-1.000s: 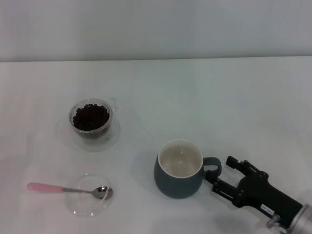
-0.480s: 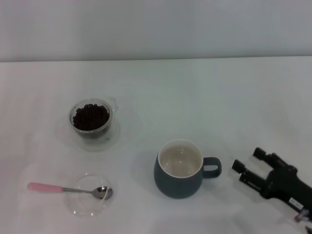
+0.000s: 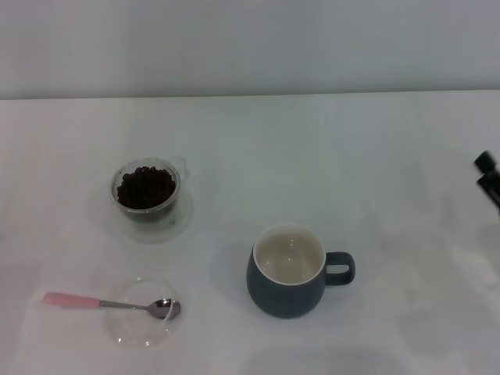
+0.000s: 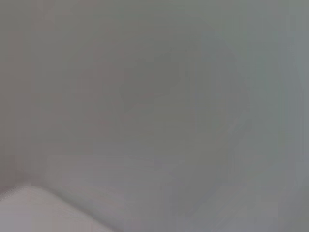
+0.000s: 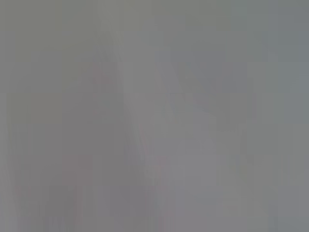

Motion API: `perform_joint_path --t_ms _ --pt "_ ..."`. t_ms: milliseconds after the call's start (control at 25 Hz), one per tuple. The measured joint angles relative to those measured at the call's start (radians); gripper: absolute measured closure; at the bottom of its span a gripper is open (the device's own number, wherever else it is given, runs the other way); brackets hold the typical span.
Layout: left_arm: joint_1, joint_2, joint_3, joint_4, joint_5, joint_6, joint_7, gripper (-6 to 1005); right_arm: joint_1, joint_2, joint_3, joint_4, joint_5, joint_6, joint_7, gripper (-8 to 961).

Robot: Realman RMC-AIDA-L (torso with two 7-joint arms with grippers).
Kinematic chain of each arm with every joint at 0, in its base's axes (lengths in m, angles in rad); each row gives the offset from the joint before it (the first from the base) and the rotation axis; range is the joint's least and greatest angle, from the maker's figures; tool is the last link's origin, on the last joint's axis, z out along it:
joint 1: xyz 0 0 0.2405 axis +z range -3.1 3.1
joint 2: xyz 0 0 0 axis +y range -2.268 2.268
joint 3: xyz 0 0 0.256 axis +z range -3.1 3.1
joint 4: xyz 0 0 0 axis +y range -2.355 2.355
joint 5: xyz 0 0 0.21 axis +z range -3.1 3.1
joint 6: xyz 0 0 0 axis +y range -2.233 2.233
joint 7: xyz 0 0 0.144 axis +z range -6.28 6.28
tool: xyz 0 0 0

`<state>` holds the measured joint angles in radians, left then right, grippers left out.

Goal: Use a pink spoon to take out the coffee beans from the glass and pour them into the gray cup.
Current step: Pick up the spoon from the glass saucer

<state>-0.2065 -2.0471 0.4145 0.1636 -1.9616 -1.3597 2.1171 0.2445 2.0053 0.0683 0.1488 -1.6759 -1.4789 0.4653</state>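
Note:
The pink spoon (image 3: 74,300) lies at the near left of the white table, its metal bowl resting in a shallow clear dish (image 3: 131,332). Farther back on the left, the glass (image 3: 146,190) holds the coffee beans (image 3: 145,184). Near the middle stands the gray cup (image 3: 288,271), with nothing inside and its handle pointing right. Only the fingertips of my right gripper (image 3: 487,173) show at the right edge, apart and open, holding nothing and far from the cup. My left gripper is out of view. Both wrist views show only a plain grey blur.
A clear saucer (image 3: 173,222) sits under the glass. The white table (image 3: 328,156) runs back to a pale wall.
My right gripper has drawn away from the gray cup's handle, moving right and back to the edge of the head view. The cup, glass and spoon have stayed in place.

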Motion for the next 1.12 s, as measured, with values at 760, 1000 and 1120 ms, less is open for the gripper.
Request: perform_joint_path --t_ms 760,1000,1120 --pt "0.039 -0.021 -0.010 0.050 0.351 -0.043 -0.555 299 0.064 0.004 0.147 0.017 0.003 0.064 -0.181 82" --pt "0.028 -0.026 -0.009 -0.060 0.336 -0.033 -0.429 301 0.066 0.005 0.150 0.018 0.001 0.067 -0.182 82" --pt "0.026 -0.029 -0.006 -0.081 0.339 -0.026 -0.405 302 0.067 0.006 0.150 0.018 -0.001 0.068 -0.182 82"
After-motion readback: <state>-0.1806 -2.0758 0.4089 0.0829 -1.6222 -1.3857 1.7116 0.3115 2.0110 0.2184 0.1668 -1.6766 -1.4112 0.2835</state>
